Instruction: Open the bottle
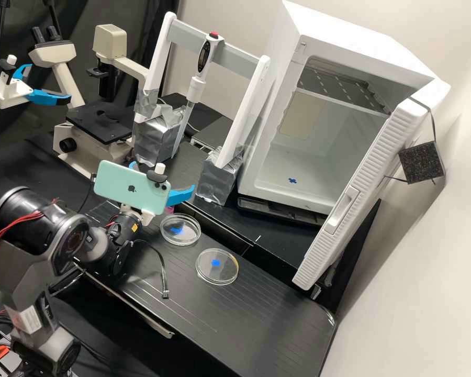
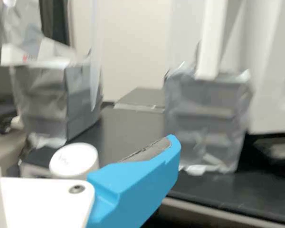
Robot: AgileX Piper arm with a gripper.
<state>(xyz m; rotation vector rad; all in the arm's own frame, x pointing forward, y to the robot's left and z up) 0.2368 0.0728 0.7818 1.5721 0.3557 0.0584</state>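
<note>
As I view the bench remotely, the gripper [image 1: 163,175] is at the near side of the stand [image 1: 237,61], blue fingers [image 1: 181,195] spread apart. Bottle [image 2: 73,161]: near side of the stand, close beside one finger, white cap on; contact, cannot tell. Two dishes [image 1: 180,230] also on the stand's near side. White box [image 1: 298,173] right of the stand, door wide open.
</note>
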